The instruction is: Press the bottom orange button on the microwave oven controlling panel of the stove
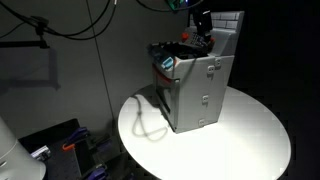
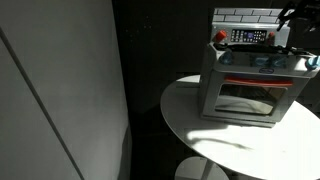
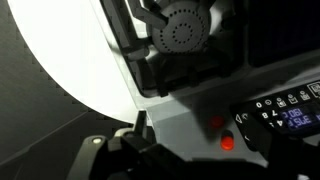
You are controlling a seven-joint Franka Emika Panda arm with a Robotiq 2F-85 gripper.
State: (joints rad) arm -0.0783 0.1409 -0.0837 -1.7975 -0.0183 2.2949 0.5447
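Round white table carries the stove, microwave oven controlling panel on its rear upstand. Approach step, no press yet: gripper hovers above the stove top; next needs a fingertip lined on the bottom orange button. Fingers lost in dark, open or closed can't tell; wrist view crops the panel

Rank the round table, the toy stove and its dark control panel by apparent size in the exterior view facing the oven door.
1. the round table, largest even though the frame edge crops it
2. the stove
3. the microwave oven controlling panel, clearly the smallest
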